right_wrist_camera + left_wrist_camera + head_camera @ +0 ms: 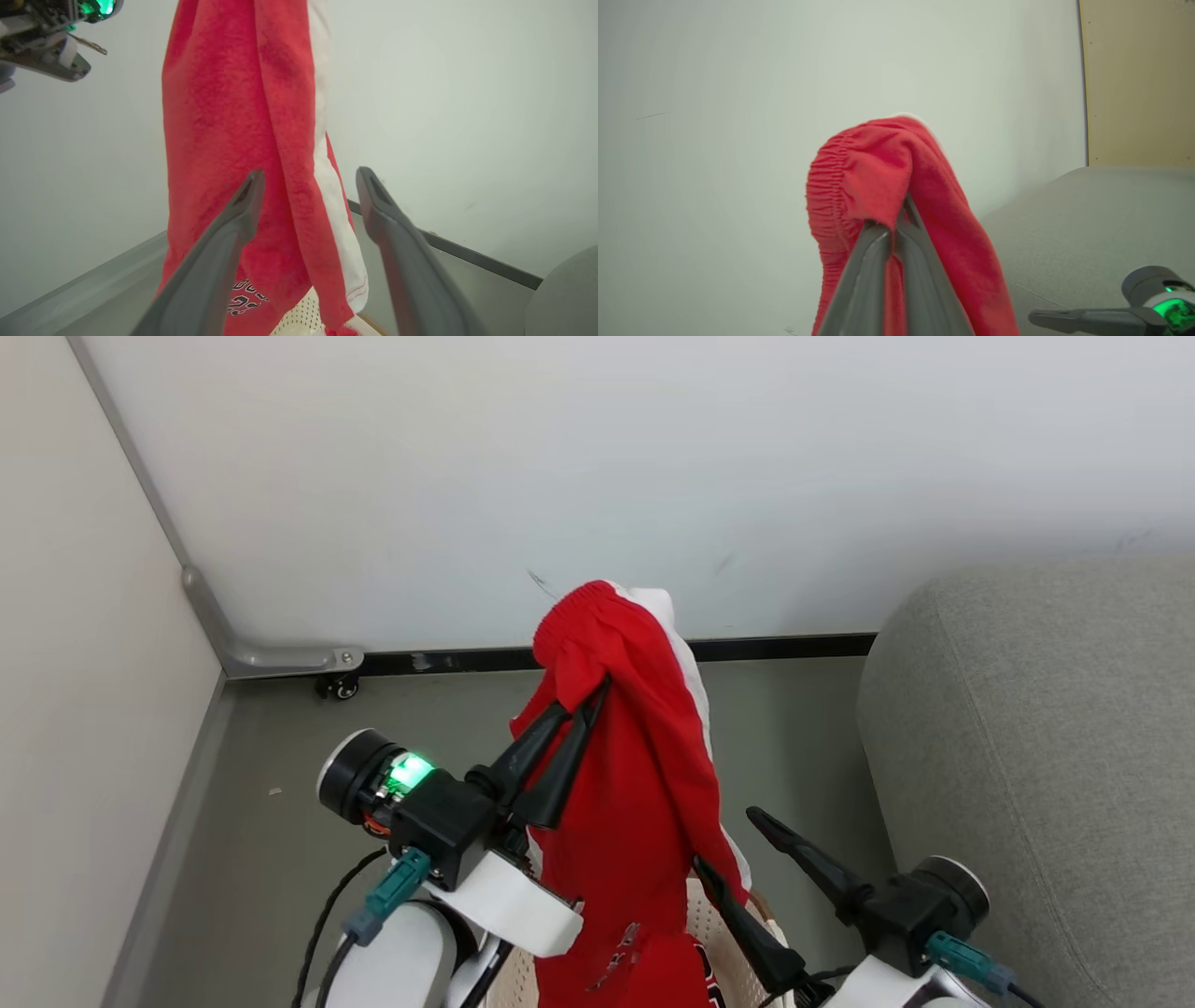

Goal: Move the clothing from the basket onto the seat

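White wall panel (560, 476) across back, faint dark scuff (540, 582) low on it. Beige side partition (75, 709) at left. Grey metal corner strip (203, 607) between the two, bending into flat bracket (289, 660) at bottom. Small black caster (338, 687) just under bracket (wheel on floor). Black baseboard (448, 660) runs right from bracket. Grey floor (280, 747), pale speck (274, 791) near partition. Tan board (1139, 84) past wall's edge, left wrist view.

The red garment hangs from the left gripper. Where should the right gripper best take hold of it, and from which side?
Probably the lower hanging part of the clothing, at its white stripe, coming from the robot's right. The left gripper pinches the gathered waistband on top, so the cloth falls long and narrow, and that edge faces the open right gripper.
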### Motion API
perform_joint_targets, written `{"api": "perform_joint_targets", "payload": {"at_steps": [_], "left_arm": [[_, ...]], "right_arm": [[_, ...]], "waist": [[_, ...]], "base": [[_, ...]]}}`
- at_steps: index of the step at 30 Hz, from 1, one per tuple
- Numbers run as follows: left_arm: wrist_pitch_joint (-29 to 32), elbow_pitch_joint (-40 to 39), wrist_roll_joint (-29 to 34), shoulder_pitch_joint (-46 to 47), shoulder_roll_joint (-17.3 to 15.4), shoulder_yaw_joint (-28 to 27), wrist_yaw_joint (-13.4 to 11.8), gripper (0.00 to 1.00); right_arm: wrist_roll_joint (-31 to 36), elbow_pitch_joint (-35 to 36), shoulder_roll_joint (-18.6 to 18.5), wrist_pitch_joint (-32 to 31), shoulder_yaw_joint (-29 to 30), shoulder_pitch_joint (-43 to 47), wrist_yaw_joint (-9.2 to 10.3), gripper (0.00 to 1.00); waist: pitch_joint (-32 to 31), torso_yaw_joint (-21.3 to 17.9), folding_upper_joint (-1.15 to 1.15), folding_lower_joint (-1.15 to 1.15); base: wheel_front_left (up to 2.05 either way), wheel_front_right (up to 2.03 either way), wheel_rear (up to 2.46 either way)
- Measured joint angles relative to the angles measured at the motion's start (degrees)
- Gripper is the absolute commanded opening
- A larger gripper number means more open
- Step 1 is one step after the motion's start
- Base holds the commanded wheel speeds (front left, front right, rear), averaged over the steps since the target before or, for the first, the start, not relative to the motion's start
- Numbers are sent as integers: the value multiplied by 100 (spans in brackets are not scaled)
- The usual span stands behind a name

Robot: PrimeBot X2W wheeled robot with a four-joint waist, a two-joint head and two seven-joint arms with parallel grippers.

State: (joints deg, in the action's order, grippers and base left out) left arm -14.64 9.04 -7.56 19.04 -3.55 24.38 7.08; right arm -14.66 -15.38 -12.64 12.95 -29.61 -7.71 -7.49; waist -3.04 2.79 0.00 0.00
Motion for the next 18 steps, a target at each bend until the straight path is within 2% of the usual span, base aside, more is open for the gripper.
{"api": "perform_joint_targets", "payload": {"at_steps": [10, 18], "left_arm": [[0, -200, -89, 71, 11, 521, 5, 0], [0, -240, -201, 163, 8, 950, 5, 0]], "right_arm": [[-64, 44, -492, -238, -506, -653, 0, 100], [-364, 119, -748, -464, -1458, -1110, -1, 100]], "waist": [[-82, 71, 0, 0], [-72, 138, 0, 0]], "base": [[0, 0, 0], [0, 0, 0]]}}
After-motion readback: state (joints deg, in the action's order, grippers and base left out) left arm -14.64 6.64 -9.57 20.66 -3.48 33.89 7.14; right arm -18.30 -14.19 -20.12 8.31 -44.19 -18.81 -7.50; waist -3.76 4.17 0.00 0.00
